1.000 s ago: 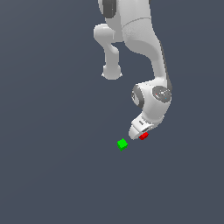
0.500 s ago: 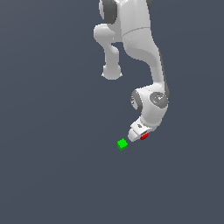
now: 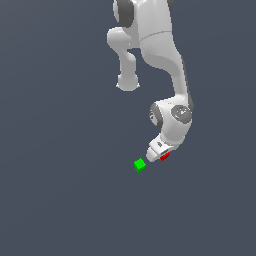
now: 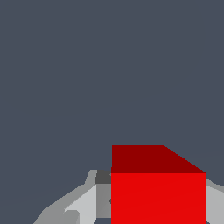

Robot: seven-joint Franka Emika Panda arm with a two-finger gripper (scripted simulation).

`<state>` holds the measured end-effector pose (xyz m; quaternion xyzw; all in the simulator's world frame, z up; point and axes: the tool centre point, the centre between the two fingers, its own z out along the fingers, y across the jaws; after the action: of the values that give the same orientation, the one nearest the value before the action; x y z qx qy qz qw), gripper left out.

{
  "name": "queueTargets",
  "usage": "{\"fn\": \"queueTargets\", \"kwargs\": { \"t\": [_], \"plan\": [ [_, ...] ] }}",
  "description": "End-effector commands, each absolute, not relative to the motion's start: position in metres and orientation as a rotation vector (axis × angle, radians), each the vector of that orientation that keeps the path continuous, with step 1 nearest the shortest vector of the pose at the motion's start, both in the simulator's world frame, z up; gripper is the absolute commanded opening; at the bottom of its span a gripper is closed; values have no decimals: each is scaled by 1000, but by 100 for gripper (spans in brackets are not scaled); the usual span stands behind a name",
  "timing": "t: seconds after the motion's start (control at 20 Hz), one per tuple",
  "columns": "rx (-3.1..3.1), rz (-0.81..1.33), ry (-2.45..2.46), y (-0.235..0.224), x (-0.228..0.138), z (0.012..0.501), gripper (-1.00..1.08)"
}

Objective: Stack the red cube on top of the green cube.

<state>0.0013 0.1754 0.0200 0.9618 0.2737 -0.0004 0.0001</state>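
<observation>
Wrist view: red cube [image 4: 158, 192] fills the foreground, pinched in the hand [image 4: 148, 199], grey fingers [image 4: 83, 203] flanking it; green cube not in shot. Exterior view shows green cube [image 3: 140, 164] on desk [image 3: 60, 190], just beside hand [image 3: 159, 152] w/ red cube [image 3: 164, 156]. Vs 0.5 s ago: hand sits closer to green cube.

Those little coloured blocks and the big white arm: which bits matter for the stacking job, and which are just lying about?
Part of the job:
- red cube, between the fingers of the gripper
- green cube, alone on the floor beside the gripper, nothing on it yet

Just lying about:
- nothing else shows; only the plain grey floor
</observation>
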Motion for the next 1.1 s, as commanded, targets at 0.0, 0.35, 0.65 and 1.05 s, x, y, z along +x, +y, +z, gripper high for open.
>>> {"fn": "queueTargets", "kwargs": {
  "t": [0.0, 0.35, 0.65, 1.05],
  "plan": [
    [3022, 0, 860, 176, 1, 21, -100],
    [3022, 0, 860, 175, 1, 45, -100],
    [3022, 0, 860, 175, 0, 87, -100],
    [3022, 0, 860, 175, 1, 119, -100]
  ]
}}
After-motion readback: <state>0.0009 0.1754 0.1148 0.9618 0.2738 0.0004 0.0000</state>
